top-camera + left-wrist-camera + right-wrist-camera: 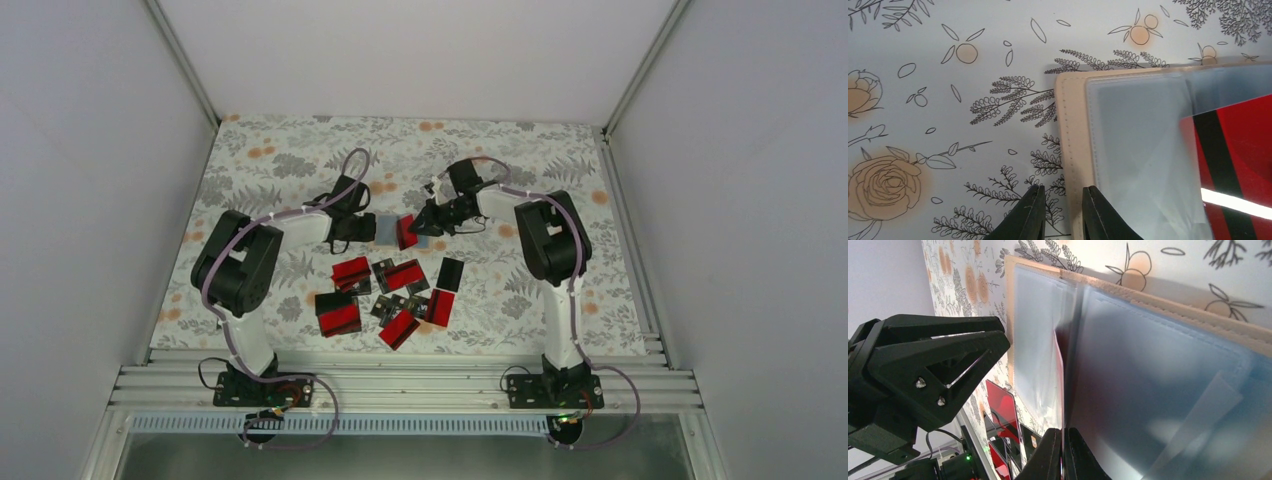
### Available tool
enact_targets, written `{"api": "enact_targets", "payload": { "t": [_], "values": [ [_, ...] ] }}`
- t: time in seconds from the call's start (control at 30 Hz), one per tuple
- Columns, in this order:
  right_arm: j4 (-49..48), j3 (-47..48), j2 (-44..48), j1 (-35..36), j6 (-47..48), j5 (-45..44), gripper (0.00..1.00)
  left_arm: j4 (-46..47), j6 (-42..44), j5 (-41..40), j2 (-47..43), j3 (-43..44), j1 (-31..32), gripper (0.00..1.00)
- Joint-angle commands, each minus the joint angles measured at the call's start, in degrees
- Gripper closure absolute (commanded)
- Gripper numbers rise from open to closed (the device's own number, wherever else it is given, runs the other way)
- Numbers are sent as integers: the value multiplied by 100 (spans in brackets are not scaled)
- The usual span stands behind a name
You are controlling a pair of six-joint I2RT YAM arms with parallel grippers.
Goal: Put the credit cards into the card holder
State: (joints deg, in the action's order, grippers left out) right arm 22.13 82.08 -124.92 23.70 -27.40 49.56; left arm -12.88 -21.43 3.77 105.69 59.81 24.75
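Right wrist view: my right pincer [1063, 436] is clamped tight on one credit card [1059, 375] at the open card holder [1070, 125].
Edge-on here, that card is only a thin red sliver against glossy clear sleeves, and its depth is unreadable. The left wrist view shows its red face and black stripe, partly behind a translucent sleeve and cut off by the frame. There my left pincer [1063, 191] stands a narrow gap apart over the holder's stitched tan rim; contact is unclear. The top and right wrist views show loose credit cards [395, 295] on the floral tablecloth [948, 100], nearer my bases than the holder.
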Motion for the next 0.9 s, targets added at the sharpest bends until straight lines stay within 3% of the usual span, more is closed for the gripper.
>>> {"api": "enact_targets", "payload": {
  "t": [0.0,0.87],
  "values": [
    [-49,219,-170,-41,-64,64,96,120,97,155,98,98,-32,81],
    [-883,260,-454,22,-788,41,96,435,-121,669,-45,-494,-33,84]
  ]
}}
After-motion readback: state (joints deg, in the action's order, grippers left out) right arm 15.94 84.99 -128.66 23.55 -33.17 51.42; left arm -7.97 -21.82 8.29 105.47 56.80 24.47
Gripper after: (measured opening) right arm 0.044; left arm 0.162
